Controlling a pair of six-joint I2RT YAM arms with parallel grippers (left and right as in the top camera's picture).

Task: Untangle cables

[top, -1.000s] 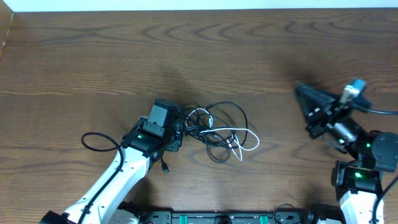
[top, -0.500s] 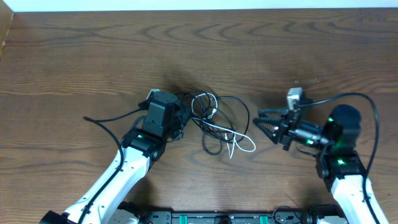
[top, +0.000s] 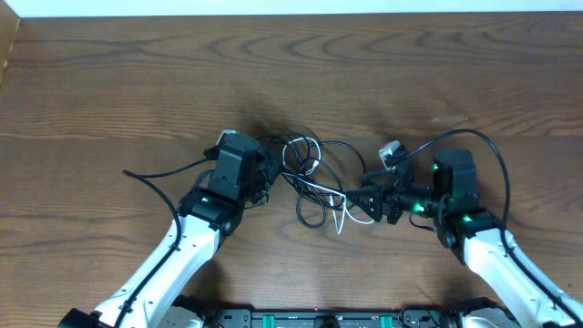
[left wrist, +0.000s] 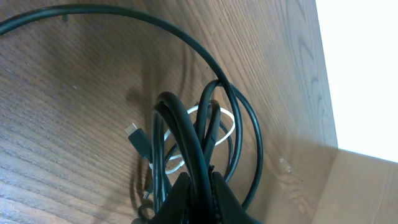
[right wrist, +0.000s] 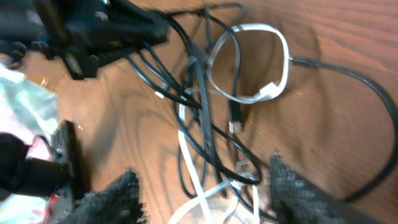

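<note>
Brown wood-grain table fills the overhead view, with a strip of white wall along its twelve o'clock edge. The left pincer has its jaws closed tight on the cables. In the left wrist view several black strands run straight down into the closed tips at six o'clock, bunched together, and larger loops fan up from there toward twelve and two o'clock. A thin white cable curves behind those black strands, and a small plug lies flat on the wood at about nine o'clock of the bunch. From above, this pincer meets the tangle on its nine o'clock side. The right pincer sits at the tangle's four o'clock side, pointing toward nine o'clock, with its jaws standing wide. In the right wrist view its two fuzzy dark pads are at the lower corners, far apart, with white and black strands lying between them on the table. The tangle itself rests near the middle of the table, slightly toward six o'clock, between the two arms. Each arm's own thick black cord arcs away from the bundle.
</note>
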